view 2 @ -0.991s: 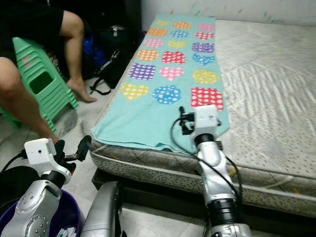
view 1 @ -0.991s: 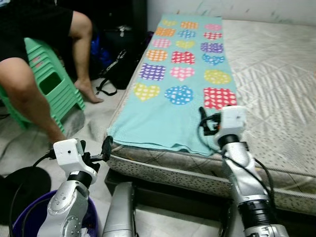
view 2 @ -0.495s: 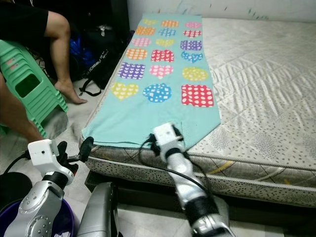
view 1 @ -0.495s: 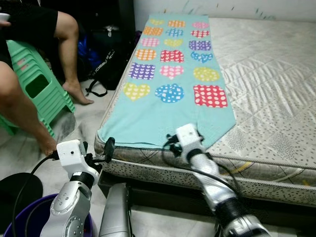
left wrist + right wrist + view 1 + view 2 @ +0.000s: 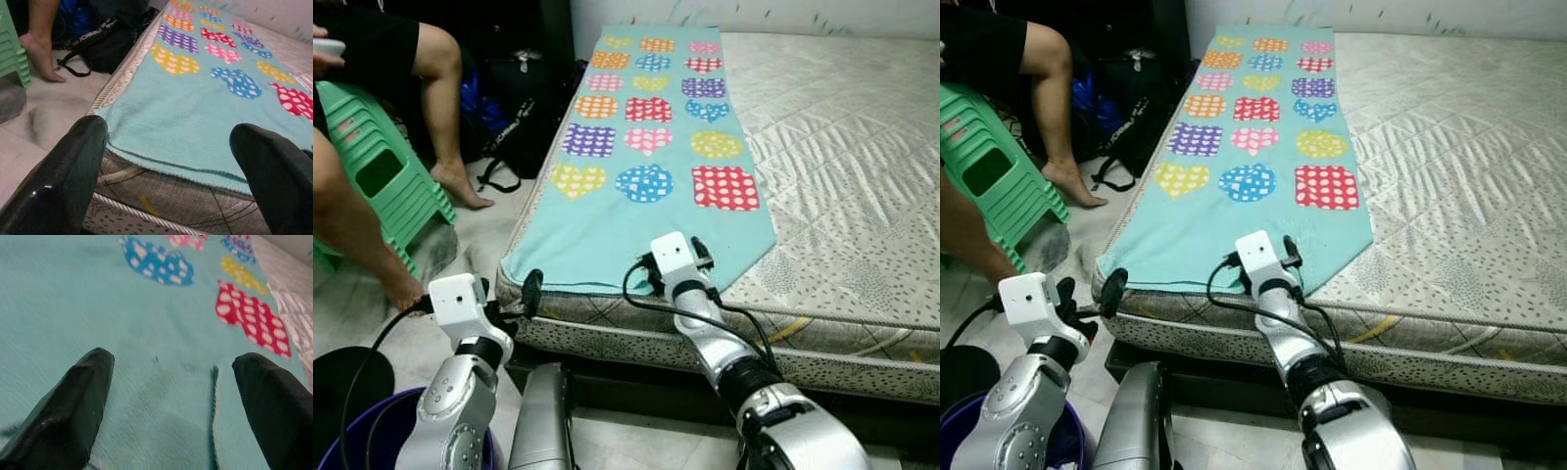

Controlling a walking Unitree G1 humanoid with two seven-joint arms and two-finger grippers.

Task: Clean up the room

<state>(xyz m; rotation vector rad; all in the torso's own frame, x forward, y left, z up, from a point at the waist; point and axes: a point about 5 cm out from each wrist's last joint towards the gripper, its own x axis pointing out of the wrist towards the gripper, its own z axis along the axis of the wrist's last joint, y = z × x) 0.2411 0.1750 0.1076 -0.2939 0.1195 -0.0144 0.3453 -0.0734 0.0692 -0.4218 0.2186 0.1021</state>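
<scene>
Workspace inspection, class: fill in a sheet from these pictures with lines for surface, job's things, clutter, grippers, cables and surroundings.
Surface: grey quilted mattress, bare beside the blanket.
Job's things: turquoise blanket with dotted hearts and squares, spread flat along the mattress edge.
Clutter: black bag on the floor by the bed.
Grippers: left gripper open, before the blanket's corner; right gripper open, over the blanket's near end.
Cables: black cable looping at the right wrist.
Surroundings: seated person's leg, green stools, purple bucket.

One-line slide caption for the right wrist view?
Right end effector, fingers open, poised just above the near end of the turquoise heart-print blanket on the bed.
</scene>
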